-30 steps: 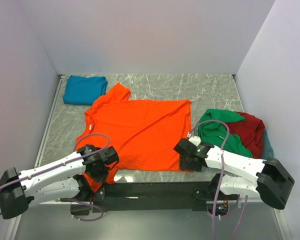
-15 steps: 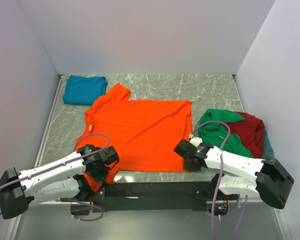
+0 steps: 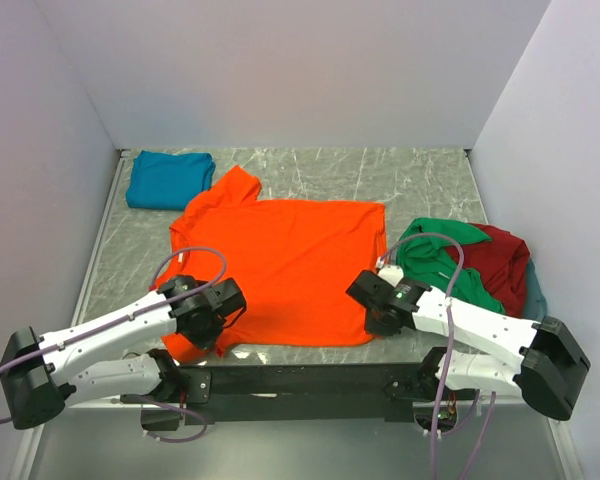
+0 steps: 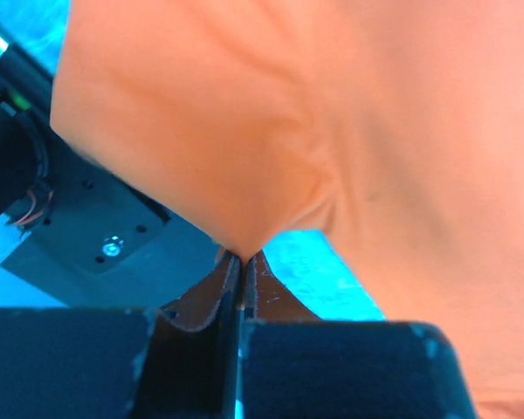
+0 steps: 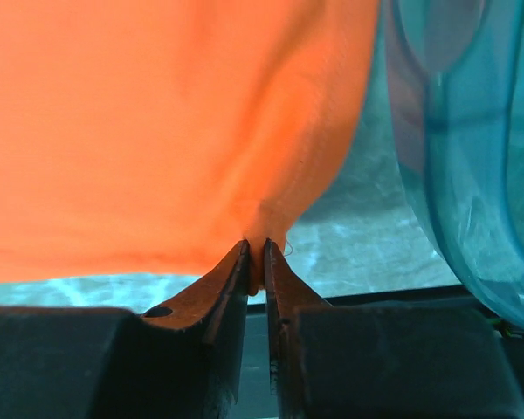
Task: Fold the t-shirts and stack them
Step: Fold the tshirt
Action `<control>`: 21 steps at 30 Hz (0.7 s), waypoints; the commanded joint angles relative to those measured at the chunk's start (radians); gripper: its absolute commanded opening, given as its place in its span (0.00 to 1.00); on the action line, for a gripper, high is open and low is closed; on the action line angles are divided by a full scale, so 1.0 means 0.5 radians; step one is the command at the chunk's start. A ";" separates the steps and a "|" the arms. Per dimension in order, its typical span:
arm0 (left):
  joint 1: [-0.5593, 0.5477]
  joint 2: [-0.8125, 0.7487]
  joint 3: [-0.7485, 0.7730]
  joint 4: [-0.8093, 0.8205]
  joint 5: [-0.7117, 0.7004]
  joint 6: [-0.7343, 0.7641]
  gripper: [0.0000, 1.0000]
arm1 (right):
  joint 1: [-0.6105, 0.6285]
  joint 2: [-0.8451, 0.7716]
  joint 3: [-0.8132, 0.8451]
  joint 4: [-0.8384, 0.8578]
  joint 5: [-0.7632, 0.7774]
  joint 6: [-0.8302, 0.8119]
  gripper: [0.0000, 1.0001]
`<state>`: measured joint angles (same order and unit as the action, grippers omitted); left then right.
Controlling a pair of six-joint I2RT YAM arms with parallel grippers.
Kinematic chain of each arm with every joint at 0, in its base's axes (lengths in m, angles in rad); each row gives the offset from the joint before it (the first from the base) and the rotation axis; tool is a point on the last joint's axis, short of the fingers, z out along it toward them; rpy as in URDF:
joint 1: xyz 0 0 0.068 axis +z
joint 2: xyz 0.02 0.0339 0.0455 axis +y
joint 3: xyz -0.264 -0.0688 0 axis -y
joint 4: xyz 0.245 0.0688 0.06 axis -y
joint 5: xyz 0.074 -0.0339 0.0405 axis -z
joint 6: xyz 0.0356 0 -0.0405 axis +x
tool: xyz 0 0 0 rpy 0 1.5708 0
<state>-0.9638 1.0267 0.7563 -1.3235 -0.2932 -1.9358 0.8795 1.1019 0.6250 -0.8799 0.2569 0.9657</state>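
Observation:
The orange t-shirt (image 3: 280,260) lies spread on the table, collar to the left. My left gripper (image 3: 220,312) is shut on its near left sleeve edge; the pinched cloth (image 4: 244,236) rises from the closed jaws. My right gripper (image 3: 372,312) is shut on the near right hem corner (image 5: 260,237). The teal blue t-shirt (image 3: 168,179) lies folded at the far left. The green t-shirt (image 3: 438,255) and dark red t-shirt (image 3: 505,262) are heaped in the basket at the right.
The grey-blue plastic basket (image 3: 536,296) stands at the right; its wall (image 5: 454,157) is close to my right gripper. A black rail (image 3: 300,378) runs along the table's near edge. White walls enclose the table.
The left gripper has moved slightly away from the near edge, pulling the orange shirt's near edge with it. The left sleeve has lifted and shifted away from the near edge.

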 commanded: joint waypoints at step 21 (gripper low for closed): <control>0.657 0.680 0.669 0.334 -0.472 1.058 0.04 | -0.581 0.253 0.505 0.268 -0.001 -0.630 0.15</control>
<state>-0.6571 1.3460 1.0378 -1.1904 -0.4706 -1.4982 0.6186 1.2079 0.8188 -0.8055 0.2520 0.7059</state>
